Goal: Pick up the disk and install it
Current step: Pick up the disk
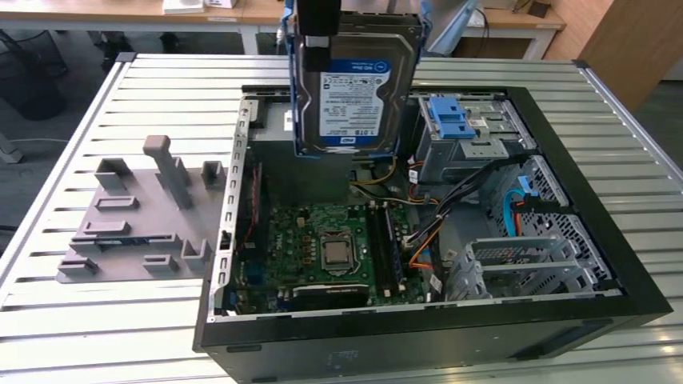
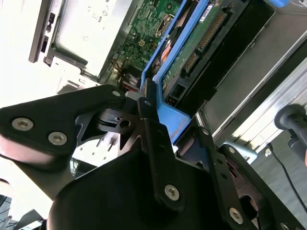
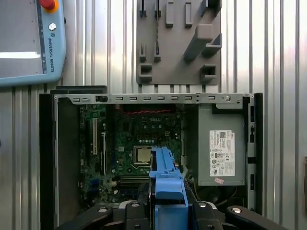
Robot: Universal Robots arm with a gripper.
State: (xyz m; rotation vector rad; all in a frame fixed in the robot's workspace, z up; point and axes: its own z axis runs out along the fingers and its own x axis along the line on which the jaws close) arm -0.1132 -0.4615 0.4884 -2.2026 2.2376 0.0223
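Fingers (image 2: 152,129) pinching the disk (image 1: 353,88) above open computer case (image 1: 427,340), ribbed metal table (image 1: 85,320), grey holder plate (image 1: 128,232), wooden desks (image 1: 128,11) behind

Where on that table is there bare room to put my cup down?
Bare slats of the table run between the grey fixture and the control tablet, and, in the exterior view, along the far edge behind the computer case. Inside the case it is crowded: boards, cables, cages, with the disk above.
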